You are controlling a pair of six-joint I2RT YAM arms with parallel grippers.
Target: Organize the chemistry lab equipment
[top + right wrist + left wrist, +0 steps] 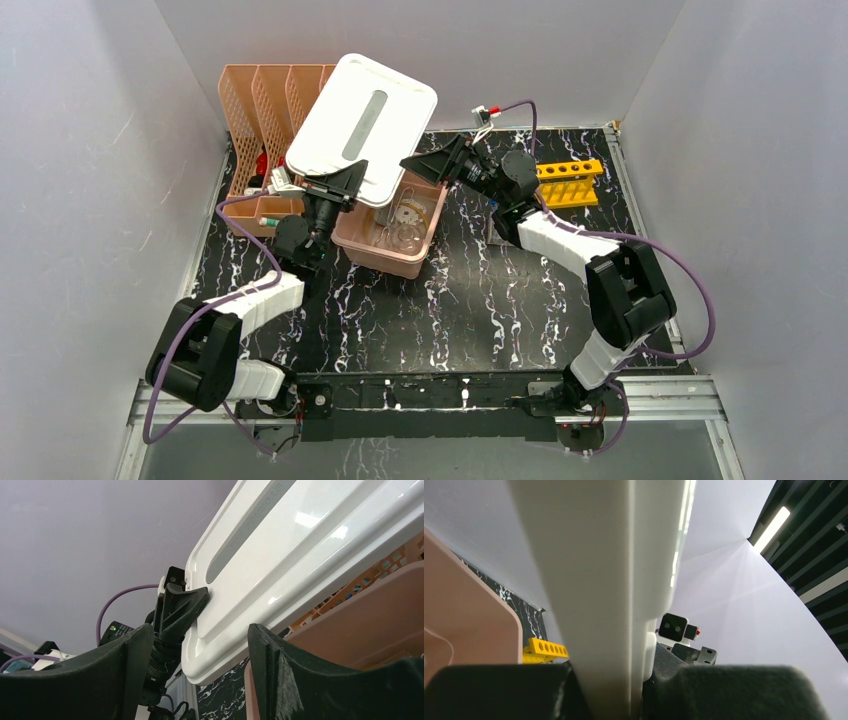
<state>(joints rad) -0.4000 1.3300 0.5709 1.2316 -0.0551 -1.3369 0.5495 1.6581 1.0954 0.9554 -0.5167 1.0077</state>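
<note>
My left end effector (pixel 335 188) is clamping the near edge of the white lid (pixel 365 110), which is tilting up beyond it. Just beneath, the pink tub (pixel 385 255) is sitting on the desk (pixel 480 300), holding clear glass dishes (pixel 405 225). My right end effector (pixel 440 162) is gaping wide beside the lid's edge, gripping nothing. Beyond it, the yellow tube rack (pixel 570 182) is lying.

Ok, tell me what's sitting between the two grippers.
The white lid. In the top view its near edge runs from the left gripper, shut on it, across to the open right gripper.
</note>
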